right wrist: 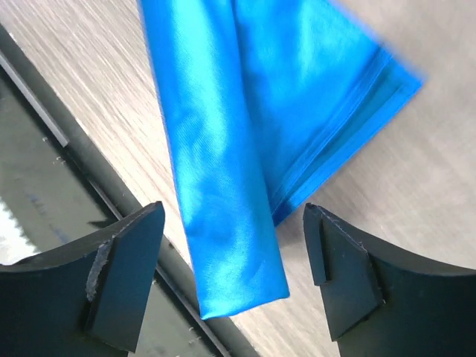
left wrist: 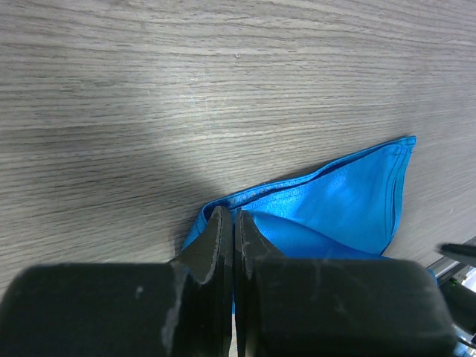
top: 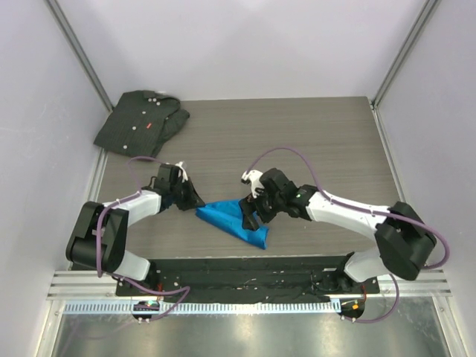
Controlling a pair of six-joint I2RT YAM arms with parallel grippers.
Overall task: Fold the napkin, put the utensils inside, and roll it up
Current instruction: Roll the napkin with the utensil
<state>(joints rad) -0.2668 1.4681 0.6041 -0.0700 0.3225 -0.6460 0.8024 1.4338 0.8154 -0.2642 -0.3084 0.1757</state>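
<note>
Left gripper (top: 195, 199) sat low on the wooden table (top: 312, 141), at about 9 o'clock from the napkin (top: 232, 220). Its fingers (left wrist: 216, 249) were pressed together. In the left wrist view their tips lay right at the napkin's left corner, with blue cloth showing on either side of them. Whether any cloth was caught between them could not be told.

At roughly 11 o'clock from that gripper, in the table's far left corner, a dark buttoned shirt (top: 140, 123) with a small red tag lay folded, well apart from everything else.

The napkin lay at about 6 o'clock on the table, close to the black base plate (top: 245, 269). It was folded into a long wedge, narrow at the left and thicker toward 4 o'clock. In the right wrist view its layered edges were stacked along one side, and a rounded fold ran down the other.

Over the napkin's right half hung the right gripper (top: 250, 214), its fingers (right wrist: 125, 271) spread wide. The rolled end of the cloth lay in the gap between them, touching neither finger.
</note>
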